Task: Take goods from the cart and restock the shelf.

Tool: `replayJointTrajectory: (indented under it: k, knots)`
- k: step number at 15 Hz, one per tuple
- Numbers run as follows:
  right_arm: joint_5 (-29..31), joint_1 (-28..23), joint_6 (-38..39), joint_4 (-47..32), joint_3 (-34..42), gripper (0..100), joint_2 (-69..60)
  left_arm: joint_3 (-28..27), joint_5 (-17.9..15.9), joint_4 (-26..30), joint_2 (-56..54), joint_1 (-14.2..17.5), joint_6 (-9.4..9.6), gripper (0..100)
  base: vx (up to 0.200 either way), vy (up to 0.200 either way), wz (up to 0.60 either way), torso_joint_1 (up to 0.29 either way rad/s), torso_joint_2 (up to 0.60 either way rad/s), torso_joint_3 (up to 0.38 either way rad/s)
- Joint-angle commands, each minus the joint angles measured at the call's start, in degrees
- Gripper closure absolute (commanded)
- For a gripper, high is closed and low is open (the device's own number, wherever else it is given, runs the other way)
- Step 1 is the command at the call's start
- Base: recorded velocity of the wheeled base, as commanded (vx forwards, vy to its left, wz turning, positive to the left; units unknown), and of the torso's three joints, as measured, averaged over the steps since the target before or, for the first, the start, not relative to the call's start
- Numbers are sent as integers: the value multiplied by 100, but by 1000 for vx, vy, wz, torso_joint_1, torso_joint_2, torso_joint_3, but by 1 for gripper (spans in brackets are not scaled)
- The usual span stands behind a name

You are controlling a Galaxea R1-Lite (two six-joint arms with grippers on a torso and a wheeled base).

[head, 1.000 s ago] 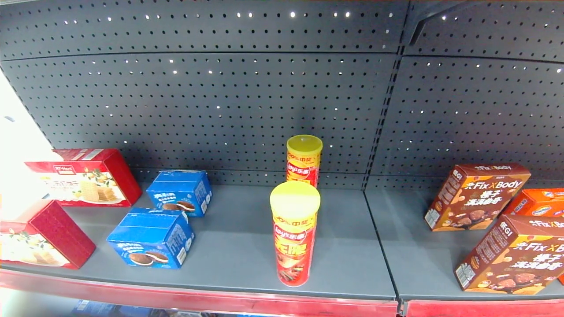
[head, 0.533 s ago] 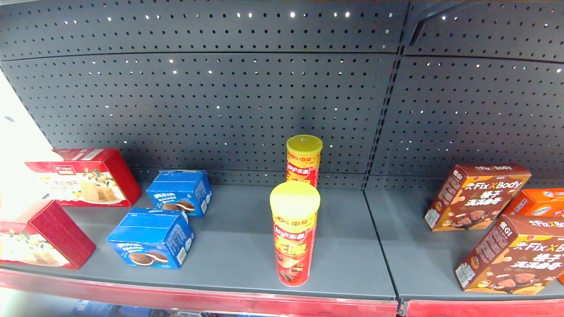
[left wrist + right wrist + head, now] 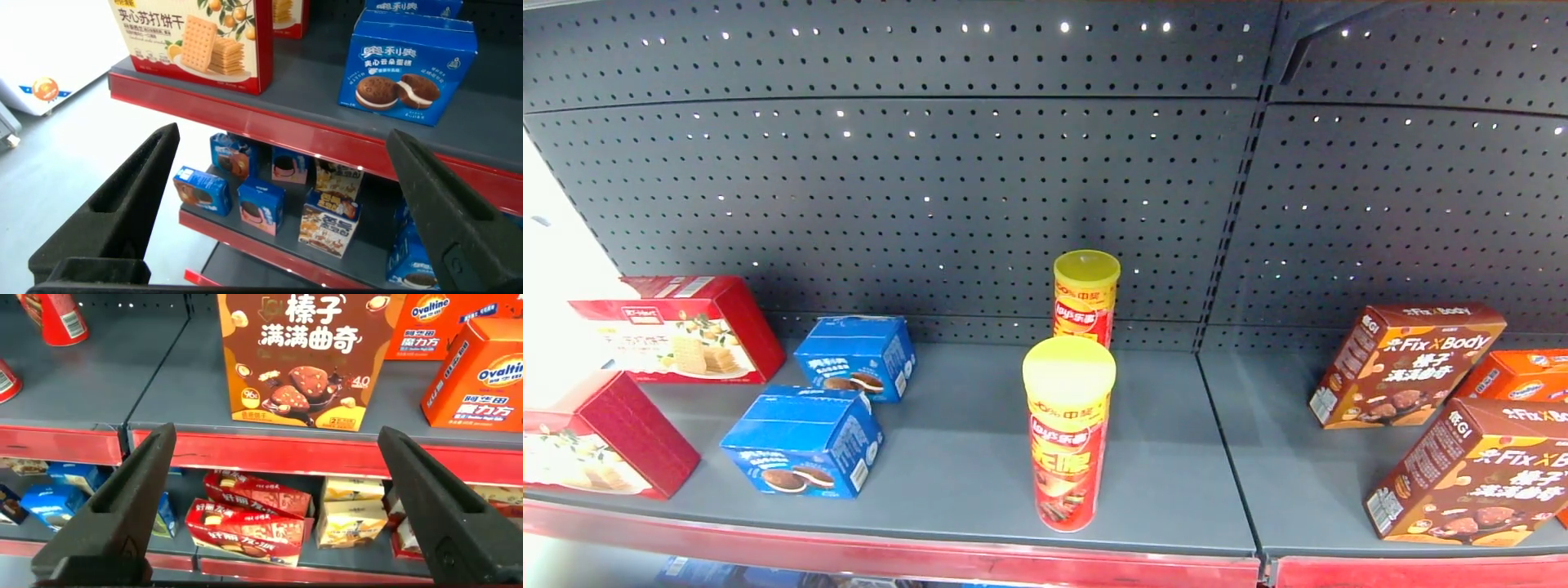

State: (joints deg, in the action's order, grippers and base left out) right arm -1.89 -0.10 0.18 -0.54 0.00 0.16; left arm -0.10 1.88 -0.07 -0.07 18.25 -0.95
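Head view
shelf: grey deck [image 3: 964, 457] with a red front lip and a dark perforated back panel [image 3: 915, 188]; a seam splits it into a left and a right bay.
front can: red tube with a yellow lid [image 3: 1068, 437], upright near the front lip of the left bay.
rear can: same kind [image 3: 1085, 299], upright against the back panel, straight behind the front can and apart from it.
blue cookie boxes: two to the left of the cans, one near the lip [image 3: 805, 442], one farther back [image 3: 858, 357].
red cracker boxes: two at the far left, one at the lip [image 3: 596, 437], one behind it [image 3: 678, 329].
brown boxes: two in the right bay, one forward [image 3: 1474, 474], one behind [image 3: 1405, 363], both turned at an angle.
orange box: between the two brown boxes at the right edge [image 3: 1523, 374].

Left wrist view
left tool: [image 3: 282, 135] fingers spread wide apart, nothing between them, out in front of the red lip.
seen past it: a cracker box [image 3: 196, 41] and a blue cookie box [image 3: 413, 57] at the shelf edge.
lower shelf: small blue boxes and cartons in a row [image 3: 270, 204].

Right wrist view
right tool: [image 3: 278, 433] fingers spread wide apart, holding nothing, before the lip of the right bay.
seen past it: a brown box [image 3: 302, 355] at the edge, orange boxes [image 3: 482, 367] beside it, the two cans [image 3: 59, 317] in the next bay.
lower shelf: red packs [image 3: 245, 518] and beige boxes [image 3: 351, 518].
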Motion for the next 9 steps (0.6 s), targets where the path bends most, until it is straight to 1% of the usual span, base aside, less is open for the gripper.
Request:
replayJointTrajectory:
  k: [1, 3, 7, 9]
  knots:
    - [-4, 1, -1, 1, 0, 0, 28, 1, 6, -1, 7, 3, -2, 0, 0, 0, 600, 2, 2, 2]
    - [-4, 1, -1, 1, 0, 0, 28, 1, 6, -1, 7, 3, -2, 0, 0, 0, 600, -2, 5, 0]
    - [4, 1, -1, 1, 0, 0, 19, 1, 23, -1, 7, 3, -37, 0, 0, 0, 0, 0, 0, 0]
    - [4, 1, -1, 1, 0, 0, 19, 1, 14, -1, 7, 3, -10, 0, 0, 0, 0, 0, 0, 0]
